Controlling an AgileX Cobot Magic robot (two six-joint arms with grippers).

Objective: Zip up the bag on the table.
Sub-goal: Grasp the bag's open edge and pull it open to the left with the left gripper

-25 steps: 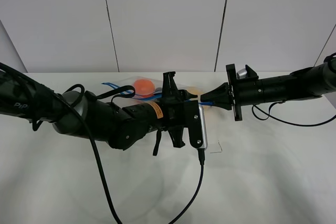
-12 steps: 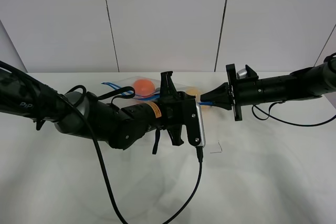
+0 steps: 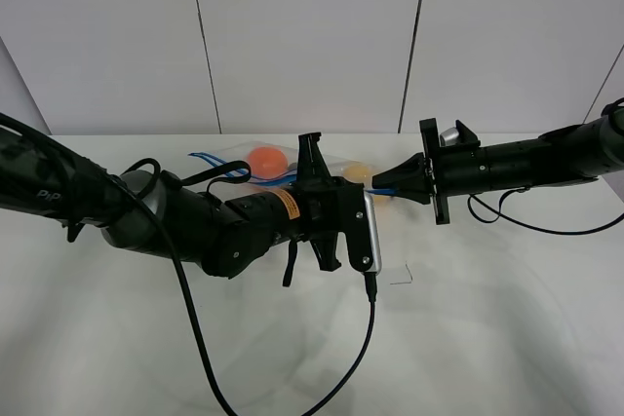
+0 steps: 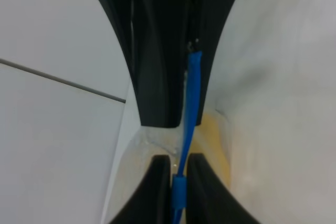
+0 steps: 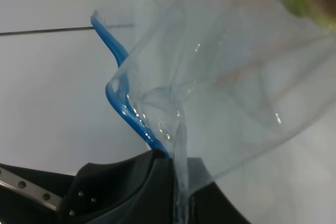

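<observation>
The clear plastic bag (image 3: 292, 168) lies at the far side of the white table (image 3: 487, 328), mostly hidden behind my left arm. An orange (image 3: 265, 160) and a yellow pear (image 3: 358, 172) show through it. My left gripper (image 3: 363, 186) is shut on the blue zipper strip (image 4: 181, 182), seen between its fingers (image 4: 157, 192) in the left wrist view. My right gripper (image 3: 396, 186) faces it a short way off and is shut on the bag's end (image 5: 178, 145), where the blue strip (image 5: 122, 103) bends away. Its black fingers (image 4: 157, 77) also show in the left wrist view.
A black cable (image 3: 369, 333) hangs from the left wrist camera (image 3: 370, 231) down over the table's front. Another cable (image 3: 526, 224) loops under the right arm. A small mark (image 3: 402, 281) lies on the table. White wall panels stand behind.
My left gripper has closed on the zipper strip. The right arm has held still.
</observation>
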